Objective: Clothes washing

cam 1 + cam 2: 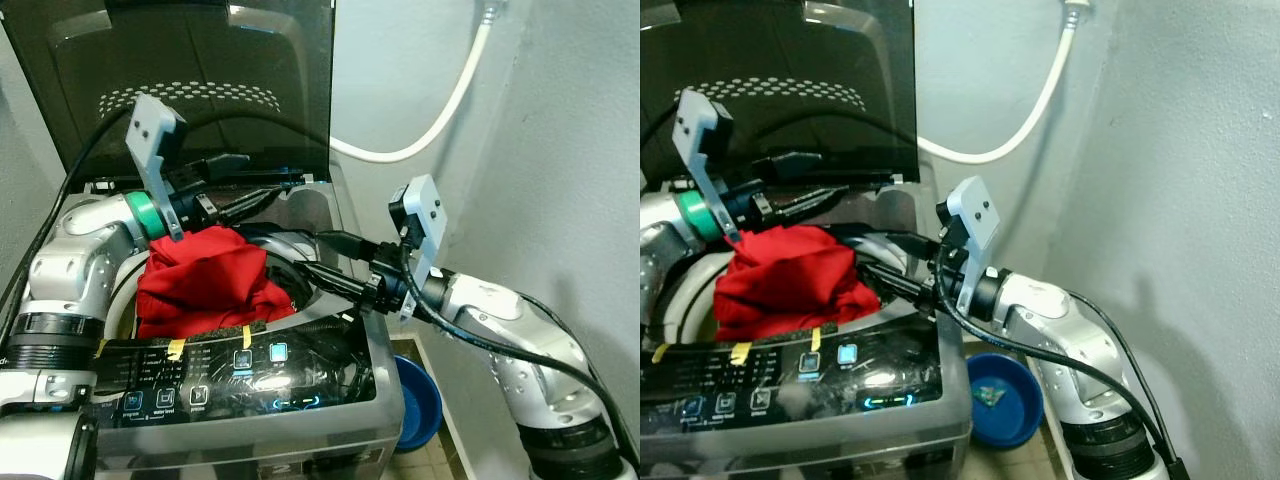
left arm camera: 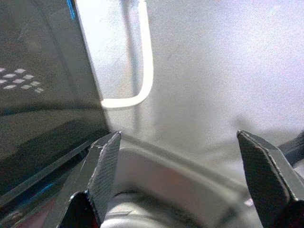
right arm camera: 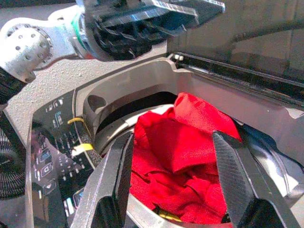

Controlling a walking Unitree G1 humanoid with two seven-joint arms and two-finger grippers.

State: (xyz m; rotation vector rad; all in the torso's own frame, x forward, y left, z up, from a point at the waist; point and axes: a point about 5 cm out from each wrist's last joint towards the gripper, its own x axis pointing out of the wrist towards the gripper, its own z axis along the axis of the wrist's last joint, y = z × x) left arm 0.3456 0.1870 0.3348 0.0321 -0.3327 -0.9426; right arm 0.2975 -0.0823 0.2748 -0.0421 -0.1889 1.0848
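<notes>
Both grippers, left [image 2: 190, 175] and right [image 3: 173, 178], spread-fingered, flank one red garment [image 1: 205, 275] in one washing machine [image 1: 300, 400].

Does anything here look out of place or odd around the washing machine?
Yes. The red cloth sits heaped at the mouth of the open top-loading washing machine, bulging above the rim instead of down in the drum. Both the left gripper and right gripper are open, not holding it.
</notes>
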